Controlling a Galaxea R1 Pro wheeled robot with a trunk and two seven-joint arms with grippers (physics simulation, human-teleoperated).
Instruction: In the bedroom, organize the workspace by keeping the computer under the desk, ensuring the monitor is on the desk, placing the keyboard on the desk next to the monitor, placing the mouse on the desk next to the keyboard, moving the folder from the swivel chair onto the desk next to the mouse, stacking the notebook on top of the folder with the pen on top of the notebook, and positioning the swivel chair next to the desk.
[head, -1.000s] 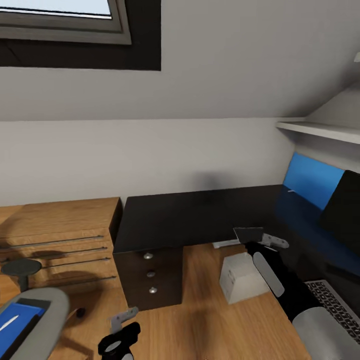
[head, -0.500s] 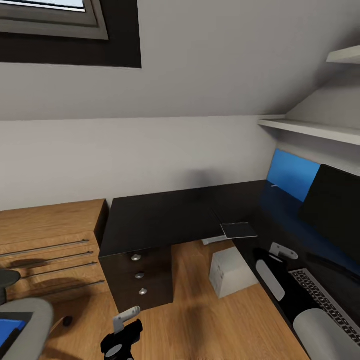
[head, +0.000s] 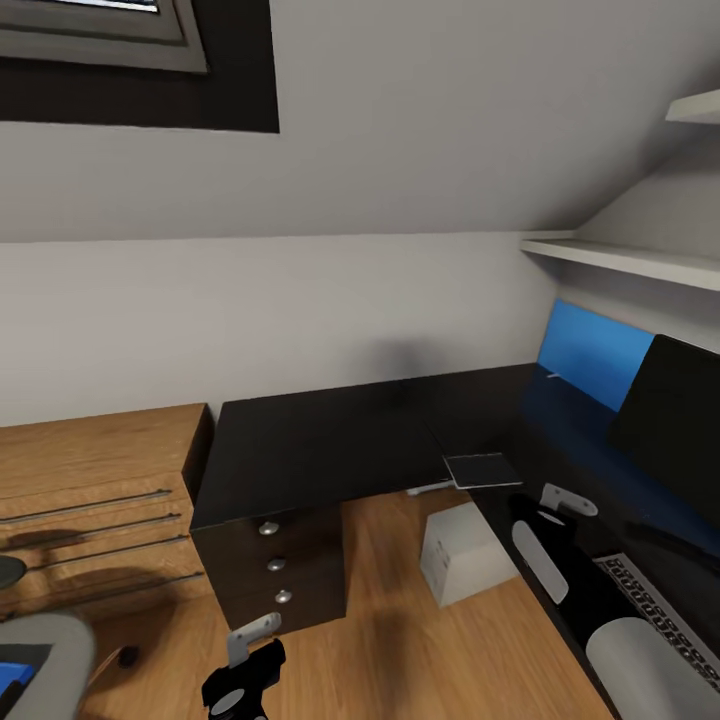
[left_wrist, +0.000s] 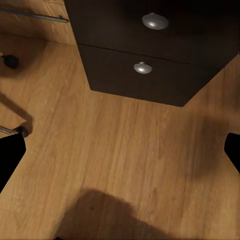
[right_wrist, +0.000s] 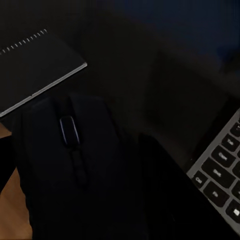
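Item: right tool (head: 545, 500), low over the worktop (head: 330, 440) edge with the mouse (right_wrist: 75, 165) directly under its camera; we cannot tell whether its fingers are spread or closed on the mouse.
Item: notebook (head: 482, 468), at the worktop's inner corner, just beside the mouse.
Item: keyboard (head: 665, 610), beside the mouse, before the monitor (head: 672, 415).
Item: computer (head: 465, 553), on the floor below the notebook.
Item: left tool (head: 243, 668), spread and empty above the floor by the drawer unit (left_wrist: 150, 55).
Risk, in our judgement: the mouse is at the edge; a skewed nudge could shift it or displace the notebook.
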